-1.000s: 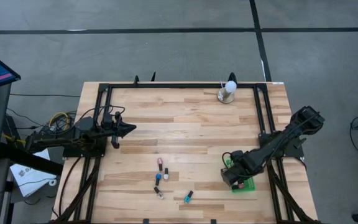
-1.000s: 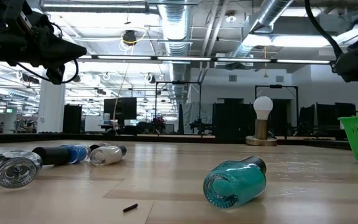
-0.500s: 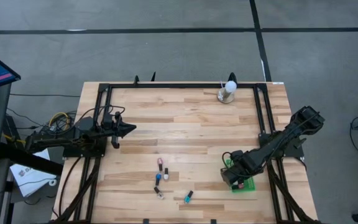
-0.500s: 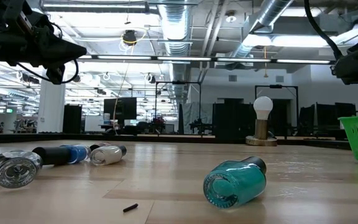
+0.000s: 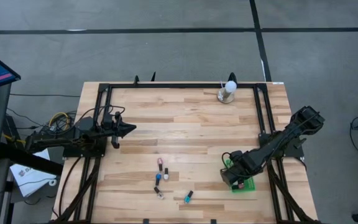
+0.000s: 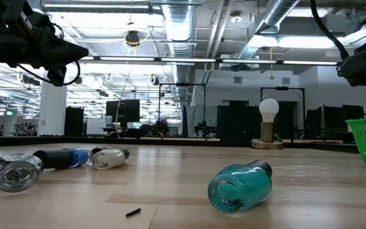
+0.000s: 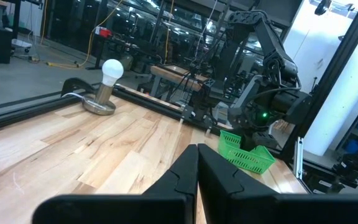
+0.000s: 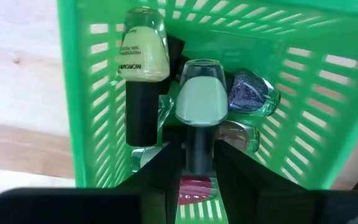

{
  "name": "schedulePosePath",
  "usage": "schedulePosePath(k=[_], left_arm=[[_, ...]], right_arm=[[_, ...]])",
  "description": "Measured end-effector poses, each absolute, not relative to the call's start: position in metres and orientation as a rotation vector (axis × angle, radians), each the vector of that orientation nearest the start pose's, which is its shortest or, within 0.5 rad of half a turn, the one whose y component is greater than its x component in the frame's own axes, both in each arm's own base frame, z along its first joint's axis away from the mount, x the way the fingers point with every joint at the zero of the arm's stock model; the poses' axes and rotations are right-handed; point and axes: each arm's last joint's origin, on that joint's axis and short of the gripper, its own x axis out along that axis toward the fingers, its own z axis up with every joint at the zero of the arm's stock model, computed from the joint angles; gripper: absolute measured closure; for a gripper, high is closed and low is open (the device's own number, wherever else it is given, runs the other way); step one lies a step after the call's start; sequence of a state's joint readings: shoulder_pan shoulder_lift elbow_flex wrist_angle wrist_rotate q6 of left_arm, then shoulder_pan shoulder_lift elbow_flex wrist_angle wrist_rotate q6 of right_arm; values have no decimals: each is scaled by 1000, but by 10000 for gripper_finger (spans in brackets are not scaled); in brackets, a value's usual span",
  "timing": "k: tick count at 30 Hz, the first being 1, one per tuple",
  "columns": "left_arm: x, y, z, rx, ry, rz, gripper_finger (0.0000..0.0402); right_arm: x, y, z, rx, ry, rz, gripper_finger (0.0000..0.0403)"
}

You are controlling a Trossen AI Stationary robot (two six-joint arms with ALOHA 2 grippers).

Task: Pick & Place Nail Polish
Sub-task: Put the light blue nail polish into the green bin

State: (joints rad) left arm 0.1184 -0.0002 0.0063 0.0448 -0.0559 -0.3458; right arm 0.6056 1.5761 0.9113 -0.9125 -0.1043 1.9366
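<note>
My right gripper [image 5: 232, 177] is over the green basket [image 5: 246, 184] at the table's right and is part open around a pale grey-green nail polish bottle [image 8: 201, 93] inside it. Other bottles lie in the basket: a yellow one [image 8: 143, 53], a glittery purple one [image 8: 253, 93] and a red one [image 8: 196, 188]. Several bottles lie on their sides on the table's near middle, among them a pink one [image 5: 159, 163], a blue one [image 5: 157, 178] and a teal one [image 5: 188, 196]. My left gripper [image 5: 129, 129] is shut and empty above the table's left. My right gripper has the bottle's dark cap [image 8: 199, 146] loose between its two fingers, one on each side. The fingers point down into the basket and lie along the bottle. The bottle's body points away from the fingers, over the other bottles; whether it rests on them I cannot tell.
A white bulb on a round metal base [image 5: 228, 91] stands at the far right. A black frame [image 5: 179, 86] runs along the table's far edge and down both sides. In the low view the teal bottle [image 6: 240, 186] lies nearest, with a small dark bit [image 6: 133, 212] beside it.
</note>
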Motion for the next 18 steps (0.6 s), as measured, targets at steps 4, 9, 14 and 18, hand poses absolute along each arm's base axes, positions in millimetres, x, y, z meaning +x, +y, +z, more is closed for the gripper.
schedulePosePath(k=[4, 9, 14, 18], left_arm=[[96, 13, 170, -343, -81, 163, 400], [96, 13, 170, -343, -81, 164, 401], [96, 13, 170, -343, -81, 164, 401], [96, 13, 170, -343, -81, 163, 401]], right_arm=[[206, 146, 180, 1029, 1436, -1002, 316], [214, 141, 211, 985, 1413, -922, 316], [244, 132, 242, 925, 1290, -705, 316], [278, 127, 254, 804, 1231, -477, 316]])
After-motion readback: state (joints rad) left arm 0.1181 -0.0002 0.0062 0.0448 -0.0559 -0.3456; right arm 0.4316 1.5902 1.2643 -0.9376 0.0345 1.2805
